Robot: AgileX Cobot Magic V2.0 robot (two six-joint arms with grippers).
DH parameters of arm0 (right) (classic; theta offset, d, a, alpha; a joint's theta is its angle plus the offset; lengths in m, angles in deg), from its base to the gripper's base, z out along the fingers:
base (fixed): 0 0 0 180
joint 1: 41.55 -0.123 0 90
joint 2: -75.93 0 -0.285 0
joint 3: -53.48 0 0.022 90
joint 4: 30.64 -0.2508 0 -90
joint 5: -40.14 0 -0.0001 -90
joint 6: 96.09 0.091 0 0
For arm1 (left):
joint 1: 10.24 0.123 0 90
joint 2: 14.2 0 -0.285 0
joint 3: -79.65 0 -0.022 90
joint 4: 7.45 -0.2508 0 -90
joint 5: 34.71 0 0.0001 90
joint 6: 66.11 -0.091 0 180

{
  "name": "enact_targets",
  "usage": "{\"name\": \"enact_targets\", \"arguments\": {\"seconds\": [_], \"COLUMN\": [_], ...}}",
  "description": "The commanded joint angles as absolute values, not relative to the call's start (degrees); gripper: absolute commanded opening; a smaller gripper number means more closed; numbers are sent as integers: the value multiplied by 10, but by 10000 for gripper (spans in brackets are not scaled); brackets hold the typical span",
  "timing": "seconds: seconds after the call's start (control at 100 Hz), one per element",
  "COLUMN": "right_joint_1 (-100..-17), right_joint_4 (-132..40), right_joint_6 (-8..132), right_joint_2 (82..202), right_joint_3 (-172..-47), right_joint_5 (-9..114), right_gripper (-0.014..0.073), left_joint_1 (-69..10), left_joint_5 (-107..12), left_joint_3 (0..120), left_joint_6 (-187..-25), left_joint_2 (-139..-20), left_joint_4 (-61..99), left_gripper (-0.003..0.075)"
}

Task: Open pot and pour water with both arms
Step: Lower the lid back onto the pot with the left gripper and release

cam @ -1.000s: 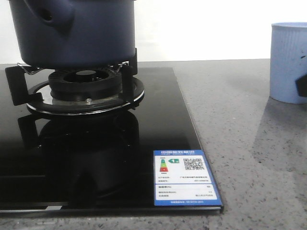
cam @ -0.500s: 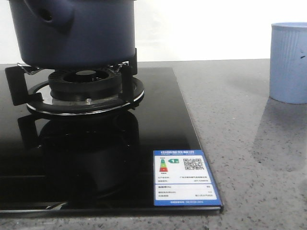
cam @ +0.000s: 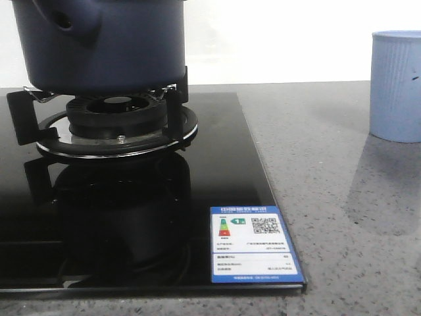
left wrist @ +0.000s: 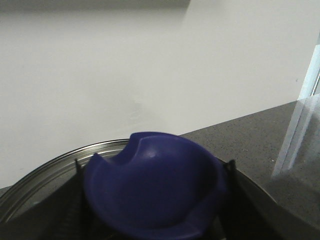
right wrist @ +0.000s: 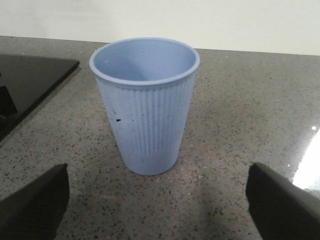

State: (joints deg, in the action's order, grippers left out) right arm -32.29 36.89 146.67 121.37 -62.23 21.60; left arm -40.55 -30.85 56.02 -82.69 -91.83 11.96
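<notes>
The pot (cam: 99, 43) sits on the burner (cam: 117, 115). My left tool's state cannot be determined; its camera sits just over the lid knob (left wrist: 155, 187). My right tool (right wrist: 160, 200) stands open, facing the cup (right wrist: 145, 105) on the counter (right wrist: 240, 100). Step in hand: putting the lid back. Next requirement: seat the lid on the pot, release the knob, back away.

The dark blue pot (cam: 105, 46) is sat on the burner (cam: 118, 115) of a black glass hob (cam: 131, 217), left of frame. A sticker with a QR code (cam: 253, 245) is stuck on the hob's near right corner. A light blue ribbed cup (cam: 396, 85) is parked upright on the speckled grey worktop (cam: 342, 197), far right.
</notes>
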Motion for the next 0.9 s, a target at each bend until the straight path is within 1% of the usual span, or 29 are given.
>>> {"name": "enact_targets", "arguments": {"seconds": [0.0, 0.31, 0.53, 0.56, 0.63, 0.7, 0.75, 0.89], "right_joint_1": [-319, -319, -320, -320, -320, -320, -320, -320], "right_joint_4": [362, 362, 362, 362, 362, 362, 362, 362], "right_joint_6": [1469, 1469, 1469, 1469, 1469, 1469, 1469, 1469], "right_joint_2": [1211, 1211, 1211, 1211, 1211, 1211, 1211, 1211], "right_joint_3": [-637, -637, -637, -637, -637, -637, -637, -637], "right_joint_5": [201, 201, 201, 201, 201, 201, 201, 198], "right_gripper": [650, 650, 650, 650, 650, 650, 650, 650], "left_joint_1": [-412, -415, -415, -415, -415, -415, -415, -414], "left_joint_5": [-235, -234, -234, -234, -236, -240, -241, -247], "left_joint_3": [583, 583, 583, 583, 583, 583, 583, 583], "left_joint_6": [-827, -827, -827, -827, -827, -827, -827, -827], "left_joint_2": [-916, -951, -955, -955, -955, -950, -943, -907], "left_joint_4": [124, 122, 121, 121, 121, 121, 121, 121], "left_gripper": [372, 372, 375, 384, 440, 515, 543, 538]}}
